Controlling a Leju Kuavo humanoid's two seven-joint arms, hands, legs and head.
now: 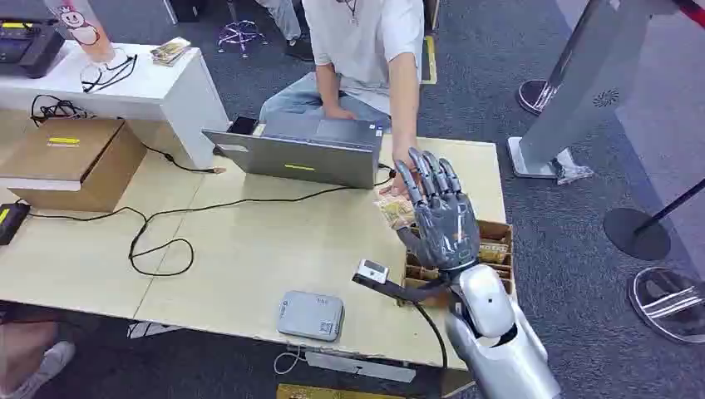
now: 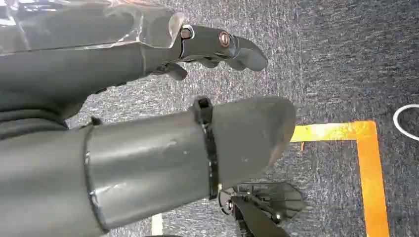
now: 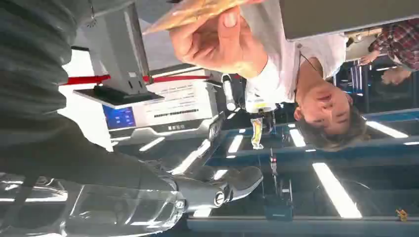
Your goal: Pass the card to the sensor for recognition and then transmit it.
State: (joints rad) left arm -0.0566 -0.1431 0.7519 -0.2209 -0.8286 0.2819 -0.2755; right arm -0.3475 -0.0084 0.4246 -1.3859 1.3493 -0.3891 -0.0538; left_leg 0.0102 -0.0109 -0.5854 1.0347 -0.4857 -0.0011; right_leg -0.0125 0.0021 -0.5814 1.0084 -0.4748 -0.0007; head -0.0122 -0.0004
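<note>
The card (image 1: 391, 213) is yellowish and is pinched in a person's hand (image 1: 396, 188) over the table's right side, just beyond my right hand (image 1: 439, 212). My right hand is raised with its fingers spread and holds nothing. In the right wrist view the card (image 3: 193, 11) is pinched by the person's fingers (image 3: 217, 42) across from my right hand's fingers (image 3: 217, 190). A small white camera head (image 1: 372, 270) on a black stalk is mounted on my right wrist, and a grey box lies near the table's front. My left hand (image 2: 148, 113) hangs over the carpet, fingers extended and holding nothing.
A wooden box (image 1: 495, 246) of cards sits at the table's right edge, partly behind my right wrist. An open laptop (image 1: 299, 156) stands at the far edge, with black cables (image 1: 158, 241) and a cardboard box (image 1: 71, 162) to the left. Orange floor tape (image 2: 368, 163) marks the carpet.
</note>
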